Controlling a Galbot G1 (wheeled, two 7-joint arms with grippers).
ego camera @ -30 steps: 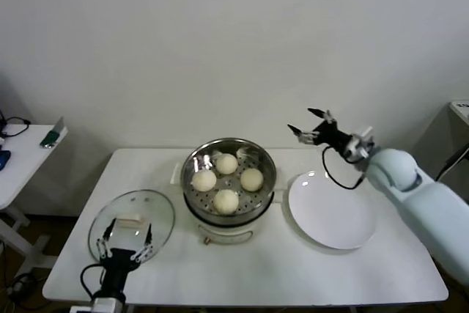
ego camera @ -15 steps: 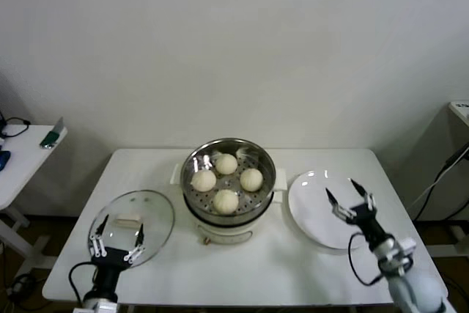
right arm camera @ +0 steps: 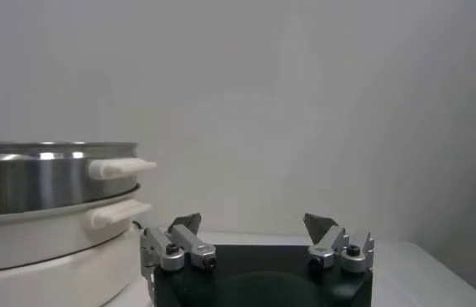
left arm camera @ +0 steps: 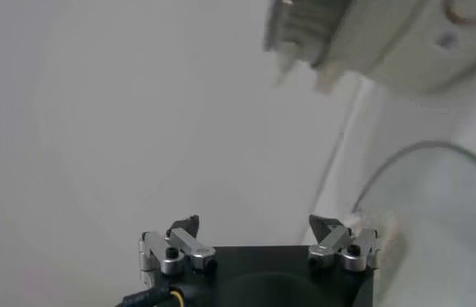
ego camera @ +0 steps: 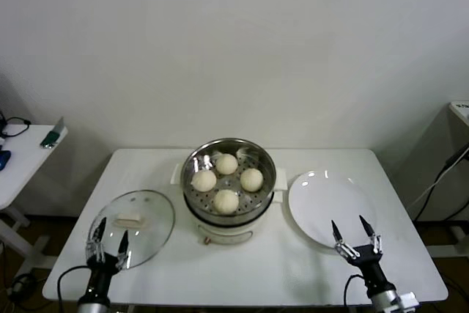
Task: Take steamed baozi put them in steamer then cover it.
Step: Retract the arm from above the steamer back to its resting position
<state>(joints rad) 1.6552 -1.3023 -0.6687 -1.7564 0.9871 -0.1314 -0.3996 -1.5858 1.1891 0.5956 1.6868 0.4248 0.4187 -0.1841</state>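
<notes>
- Left claw (ego camera: pixel 110 241) points level and forward at the tabletop's (ego camera: pixel 293 269) near edge, spread, over the cover (ego camera: pixel 133 226).
- Right claw (ego camera: pixel 355 238) also points level and forward, spread, empty, by the plate (ego camera: pixel 326 203).
- Four buns (ego camera: pixel 226 201) sit in the uncovered steamer (ego camera: pixel 229 181).

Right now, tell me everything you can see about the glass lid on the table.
The cover is a round clear glass lid with a thin metal rim and a cream-white oblong handle at its centre. It lies flat on the white table, left of the steamer and apart from it, so the steamer is uncovered. The open left gripper stands at its near edge; the fingers do not touch it.
</notes>
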